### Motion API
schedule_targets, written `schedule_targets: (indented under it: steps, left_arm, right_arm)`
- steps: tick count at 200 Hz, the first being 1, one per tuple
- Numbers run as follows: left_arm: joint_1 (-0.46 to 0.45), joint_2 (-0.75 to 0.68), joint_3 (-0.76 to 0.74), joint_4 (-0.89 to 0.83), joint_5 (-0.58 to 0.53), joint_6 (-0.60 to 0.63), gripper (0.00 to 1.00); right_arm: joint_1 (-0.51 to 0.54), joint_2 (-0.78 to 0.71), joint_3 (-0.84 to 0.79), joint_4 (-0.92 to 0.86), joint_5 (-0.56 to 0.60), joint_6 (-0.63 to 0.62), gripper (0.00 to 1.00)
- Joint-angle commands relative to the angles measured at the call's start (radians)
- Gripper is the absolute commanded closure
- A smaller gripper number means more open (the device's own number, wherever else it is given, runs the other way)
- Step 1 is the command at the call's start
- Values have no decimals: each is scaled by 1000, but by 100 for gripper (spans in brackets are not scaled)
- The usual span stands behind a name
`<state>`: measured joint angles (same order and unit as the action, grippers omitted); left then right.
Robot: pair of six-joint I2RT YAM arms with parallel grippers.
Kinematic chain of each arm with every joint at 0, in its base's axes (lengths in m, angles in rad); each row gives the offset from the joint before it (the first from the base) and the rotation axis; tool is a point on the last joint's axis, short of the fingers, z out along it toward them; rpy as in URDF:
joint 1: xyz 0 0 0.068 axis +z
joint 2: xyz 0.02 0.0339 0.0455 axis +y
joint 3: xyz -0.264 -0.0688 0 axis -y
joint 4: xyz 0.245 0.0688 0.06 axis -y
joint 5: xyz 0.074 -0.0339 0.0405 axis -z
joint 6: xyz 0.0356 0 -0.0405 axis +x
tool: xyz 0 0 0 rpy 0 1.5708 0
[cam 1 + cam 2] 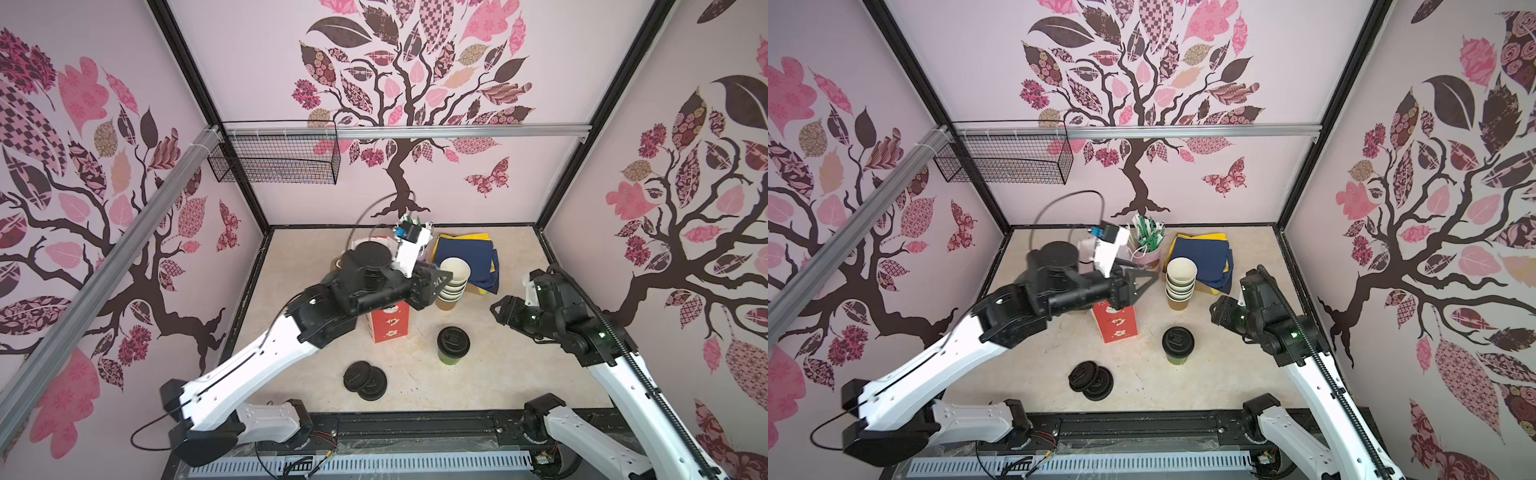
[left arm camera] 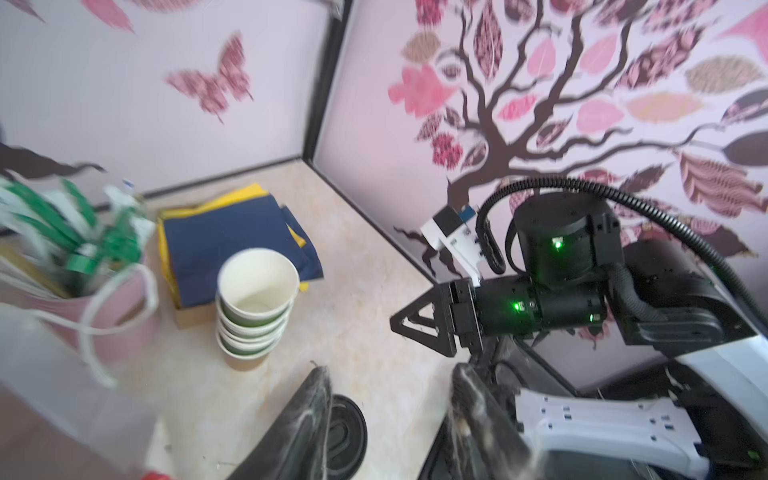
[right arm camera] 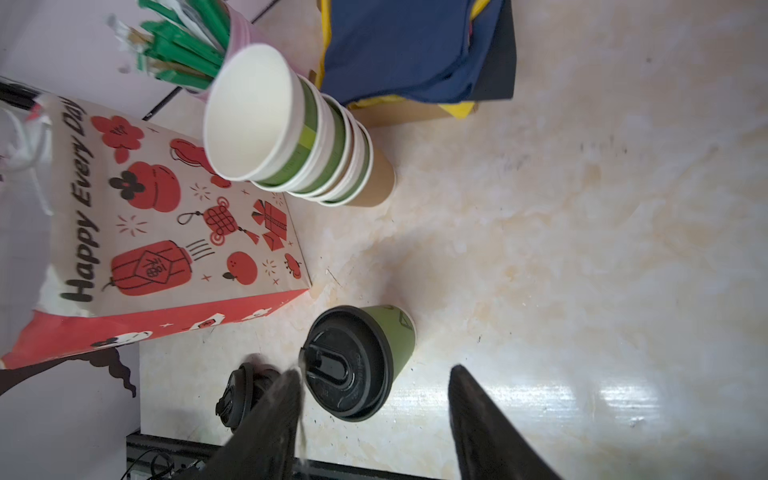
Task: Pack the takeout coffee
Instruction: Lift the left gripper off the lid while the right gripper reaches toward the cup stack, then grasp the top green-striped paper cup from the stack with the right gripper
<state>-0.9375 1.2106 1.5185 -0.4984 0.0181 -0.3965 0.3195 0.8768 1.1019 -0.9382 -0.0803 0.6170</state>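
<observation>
Left to right in a top view: red-and-white paper bag, upright; left gripper raised by the bag's top — jaws parted, empty; lidded takeout cup standing on the table, right of the bag; right gripper near the cup — jaws apart, holding nothing.

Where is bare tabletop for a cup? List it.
Free: the wide patch right of the lidded cup, in front of the napkins; the strip between it and the loose lids. Crowded: the back, around bag, cup stack and straws.
</observation>
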Motion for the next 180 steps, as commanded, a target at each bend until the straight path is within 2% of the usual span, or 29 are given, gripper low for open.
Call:
schedule_targets:
  steps: [1,28,43,59,81,119,141,169,180]
  left_arm:
    - [84,-54,4,-123,-233,-66,48]
    - [155,-182,-31,-340,-472,-191,43]
    - [200,-238,-69,-460,-533,-282,41]
    - [267,-283,-118,-535,-503,-367,41]
    - [324,-329,-193,-532,-428,-452,40]
    - [328,-339,-258,-484,-369,-512,40]
    - [328,-335,-265,-490,-369,-521,40]
    - [328,-344,-278,-492,-390,-528,39]
    - [328,-344,-280,-489,-389,-531,39]
  right_arm:
    - [1,75,109,-57,13,-101,40]
    - [1,148,163,-64,-12,-129,40]
    - [1,198,178,-46,-2,-131,41]
    - [1,286,223,-31,21,-132,42]
    - [1,425,299,-22,47,-154,43]
    - [8,604,412,9,88,-203,43]
    - [40,673,484,-10,172,-225,43]
    - [65,731,520,-17,267,-232,48]
    - [69,752,534,-17,268,-234,50]
